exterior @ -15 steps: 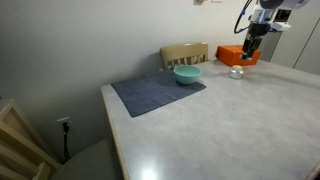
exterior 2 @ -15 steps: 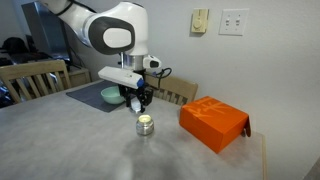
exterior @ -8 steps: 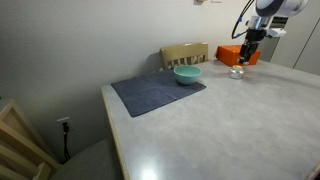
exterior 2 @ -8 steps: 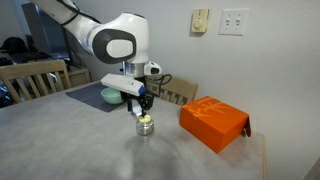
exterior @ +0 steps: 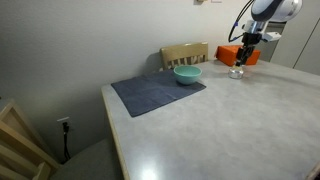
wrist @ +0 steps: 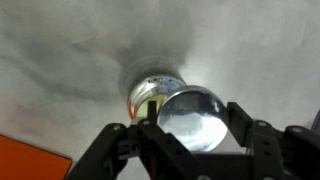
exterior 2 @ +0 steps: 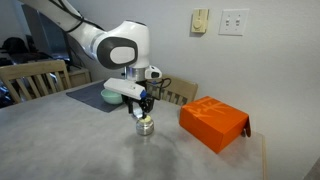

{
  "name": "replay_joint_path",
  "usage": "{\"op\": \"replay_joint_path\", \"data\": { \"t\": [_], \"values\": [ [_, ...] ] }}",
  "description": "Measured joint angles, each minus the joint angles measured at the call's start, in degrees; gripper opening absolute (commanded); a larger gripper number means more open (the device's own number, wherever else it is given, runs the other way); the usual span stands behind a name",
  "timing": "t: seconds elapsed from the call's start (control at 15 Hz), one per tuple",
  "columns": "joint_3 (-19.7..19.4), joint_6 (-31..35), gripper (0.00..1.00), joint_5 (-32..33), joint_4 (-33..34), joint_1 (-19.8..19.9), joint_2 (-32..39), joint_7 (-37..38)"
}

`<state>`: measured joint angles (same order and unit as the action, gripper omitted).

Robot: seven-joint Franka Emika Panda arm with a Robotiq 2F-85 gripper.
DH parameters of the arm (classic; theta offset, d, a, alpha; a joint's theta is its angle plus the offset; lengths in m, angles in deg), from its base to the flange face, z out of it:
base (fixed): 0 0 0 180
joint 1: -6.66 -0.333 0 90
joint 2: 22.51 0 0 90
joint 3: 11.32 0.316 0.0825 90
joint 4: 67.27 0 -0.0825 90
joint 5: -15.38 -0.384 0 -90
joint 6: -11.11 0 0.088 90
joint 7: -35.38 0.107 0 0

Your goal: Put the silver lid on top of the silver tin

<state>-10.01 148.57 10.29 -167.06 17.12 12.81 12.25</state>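
Placement step. Your gripper (wrist: 192, 128) is clamped on the lid (wrist: 196, 112), held just above the tin (wrist: 151, 90), which stands on the table (exterior 2: 60, 140) near the box (exterior 2: 213, 122). Wrist view: lid looks off-centre over the tin. Next, probably: align, lower, release.

Exterior views: distant, high, across tabletop (exterior: 220, 120); near, low, facing wall (exterior 2: 265, 60). Shared: silver tin (exterior 2: 146, 127), orange box (exterior 2: 213, 122). Wrist view: close, looking down.

In the wrist view, the silver lid (wrist: 192, 118) hides much of the silver tin (wrist: 149, 91); the orange box (wrist: 28, 160) is cut off by the corner.
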Motion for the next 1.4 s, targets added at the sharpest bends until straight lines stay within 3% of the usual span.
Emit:
{"op": "replay_joint_path", "data": {
  "t": [1.4],
  "values": [
    [-0.76, 0.42, 0.44, 0.17, 5.18, 0.94, 4.15, 0.24]
  ]
}}
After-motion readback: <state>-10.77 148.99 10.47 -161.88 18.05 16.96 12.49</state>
